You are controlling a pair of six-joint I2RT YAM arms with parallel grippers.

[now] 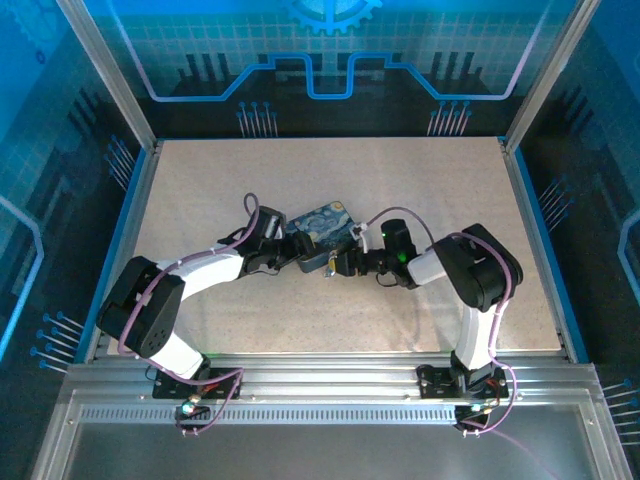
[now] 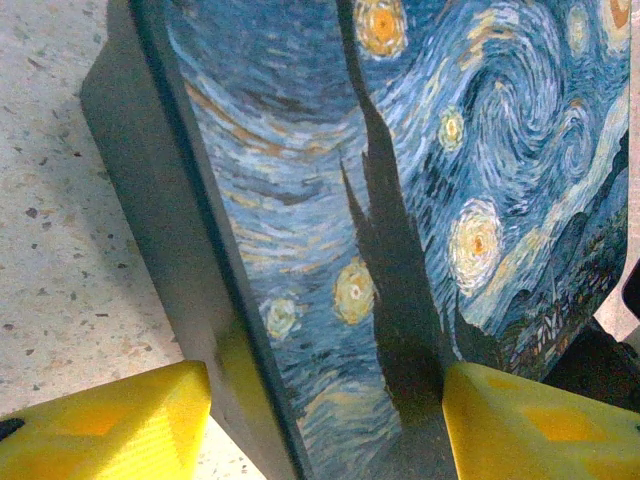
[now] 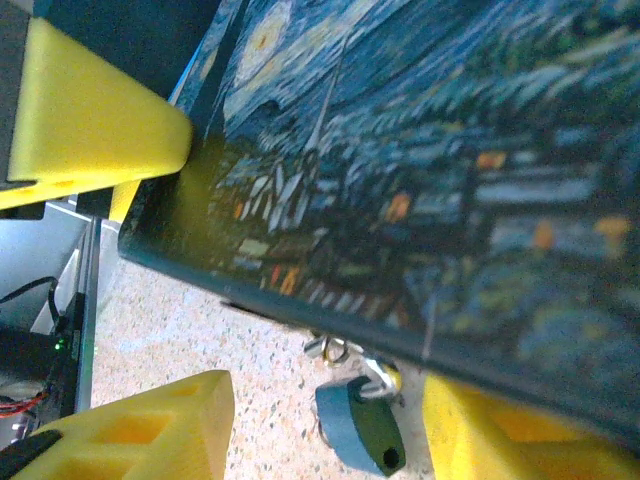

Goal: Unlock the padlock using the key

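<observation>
Hanging from tin's clasp, right wrist view: padlock (image 3: 362, 438)

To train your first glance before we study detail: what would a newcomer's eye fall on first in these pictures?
First, the swirl-painted blue tin at the middle of the table, tilted and clamped between the yellow fingers of the left tool. Next, the small dark padlock just under the tin's lower edge, inside the open jaws of the right tool.
</observation>
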